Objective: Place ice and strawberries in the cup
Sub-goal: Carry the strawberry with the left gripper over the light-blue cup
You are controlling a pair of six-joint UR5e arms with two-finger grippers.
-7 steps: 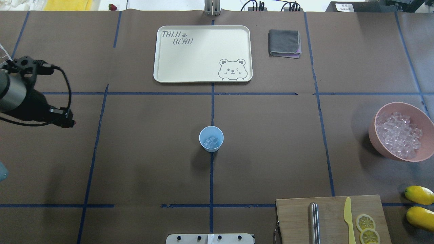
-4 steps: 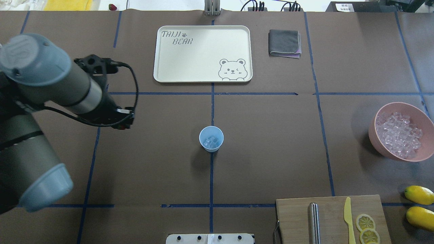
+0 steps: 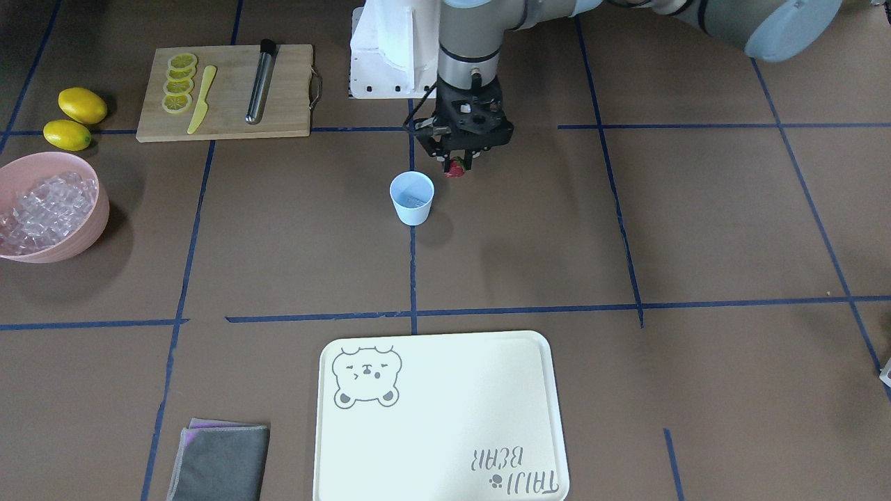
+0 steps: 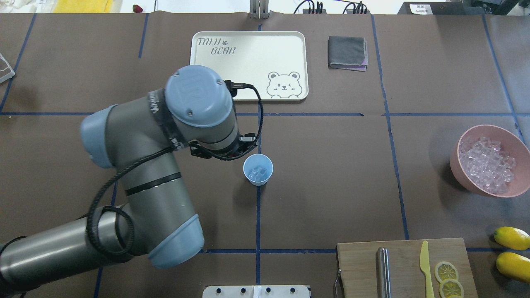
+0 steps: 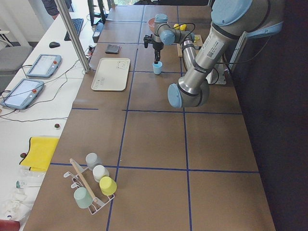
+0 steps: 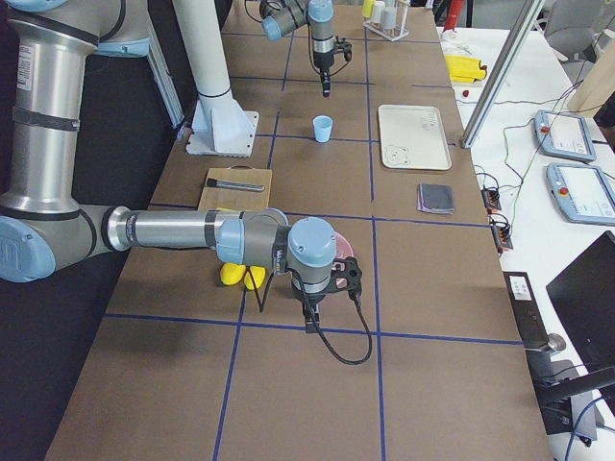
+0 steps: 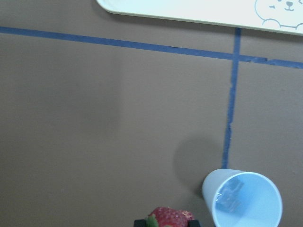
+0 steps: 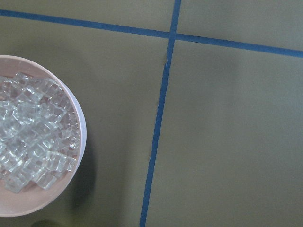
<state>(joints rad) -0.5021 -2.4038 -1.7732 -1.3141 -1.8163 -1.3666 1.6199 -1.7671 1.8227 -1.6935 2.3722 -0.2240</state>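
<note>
The pale blue cup (image 3: 412, 198) stands upright at the table's middle, also in the overhead view (image 4: 258, 169) and the left wrist view (image 7: 242, 198). A few clear ice cubes (image 4: 259, 173) lie in it. My left gripper (image 3: 456, 167) is shut on a red strawberry (image 3: 455, 169) with a green cap, held above the table just beside the cup, on the robot's left of it. The strawberry also shows in the left wrist view (image 7: 169, 217). My right gripper (image 6: 309, 322) hangs near the pink bowl; I cannot tell whether it is open or shut.
A pink bowl (image 4: 511, 136) of ice cubes (image 8: 28, 132) sits at the right. A cutting board (image 4: 360, 265) with a knife, a metal bar and lemon slices, and two lemons (image 4: 512, 238), lie front right. A cream tray (image 4: 248, 66) and grey cloth (image 4: 348, 53) lie at the back.
My left arm has swung in from the left edge toward the middle; its wrist now hangs next to the cup. The cup and everything else have stayed put.
</note>
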